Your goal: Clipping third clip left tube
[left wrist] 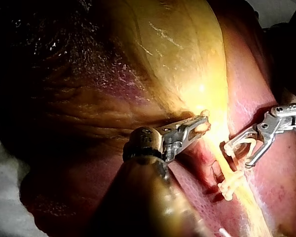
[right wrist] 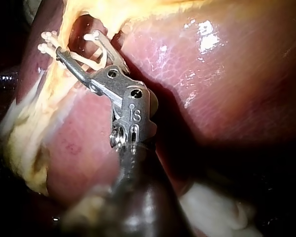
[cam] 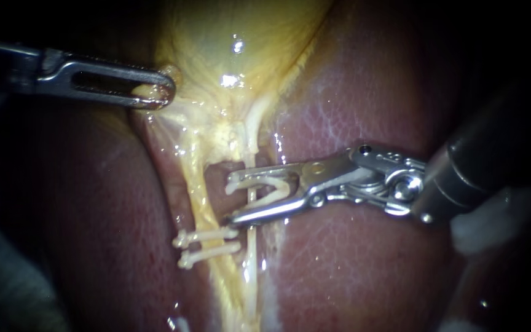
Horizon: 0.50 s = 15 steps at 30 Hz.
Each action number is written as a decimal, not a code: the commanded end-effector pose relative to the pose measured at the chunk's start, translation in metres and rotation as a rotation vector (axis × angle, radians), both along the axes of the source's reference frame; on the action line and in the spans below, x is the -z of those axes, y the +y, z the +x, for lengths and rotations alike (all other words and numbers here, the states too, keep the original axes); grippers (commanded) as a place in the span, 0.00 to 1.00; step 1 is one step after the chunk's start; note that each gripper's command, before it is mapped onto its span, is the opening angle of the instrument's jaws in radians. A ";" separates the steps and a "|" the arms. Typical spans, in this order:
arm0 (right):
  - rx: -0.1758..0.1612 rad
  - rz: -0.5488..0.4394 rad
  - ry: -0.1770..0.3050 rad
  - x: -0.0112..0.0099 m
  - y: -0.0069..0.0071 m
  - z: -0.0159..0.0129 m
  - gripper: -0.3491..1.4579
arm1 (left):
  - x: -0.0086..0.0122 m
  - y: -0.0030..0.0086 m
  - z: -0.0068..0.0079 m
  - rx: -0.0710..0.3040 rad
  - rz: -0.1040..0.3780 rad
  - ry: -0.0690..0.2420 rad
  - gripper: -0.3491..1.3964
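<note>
Our right instrument (cam: pixel 228 201), nearest the lens, holds an open clip (cam: pixel 265 182) in wide jaws astride a thin pale tube (cam: pixel 252 238). This lies just beside the left tube (cam: pixel 199 203), which bears two clips (cam: pixel 210 235) lower down. Liver (cam: pixel 364 258) flanks both tubes. Our left instrument (cam: pixel 158 95) pinches the gallbladder (cam: pixel 235 37) edge, a grip the left wrist view shows from the side.

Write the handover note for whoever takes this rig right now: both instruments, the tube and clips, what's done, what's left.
Left instrument: end effector shut on the edge of the gallbladder, holding it out to the side.
Right instrument: end effector holds an open clip, not closed yet.
Left tube: two closed clips lie across it, side by side.
The open clip sits just above those two, its tips short of the left tube. A thin pale strand crosses its mouth.
Done: two clips on.
Left: probably advance over the left tube, check the tips, then close the third.
</note>
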<state>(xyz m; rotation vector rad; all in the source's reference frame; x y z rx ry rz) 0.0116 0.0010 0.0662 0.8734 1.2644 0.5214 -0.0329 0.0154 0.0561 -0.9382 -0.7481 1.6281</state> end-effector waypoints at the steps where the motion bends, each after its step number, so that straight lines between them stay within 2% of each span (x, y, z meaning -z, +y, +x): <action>1: 0.000 0.003 0.000 0.0000 0.0001 -0.0001 0.47 | 0.0000 0.0000 0.0000 0.000 0.000 0.000 0.00; 7: 0.017 0.007 0.011 0.0002 -0.0002 0.0002 0.47 | 0.0000 0.0000 0.0000 0.000 0.000 0.000 0.00; 15: 0.023 0.007 0.014 0.0000 -0.0005 0.0010 0.47 | 0.0000 0.0000 0.0000 0.000 0.000 0.000 0.00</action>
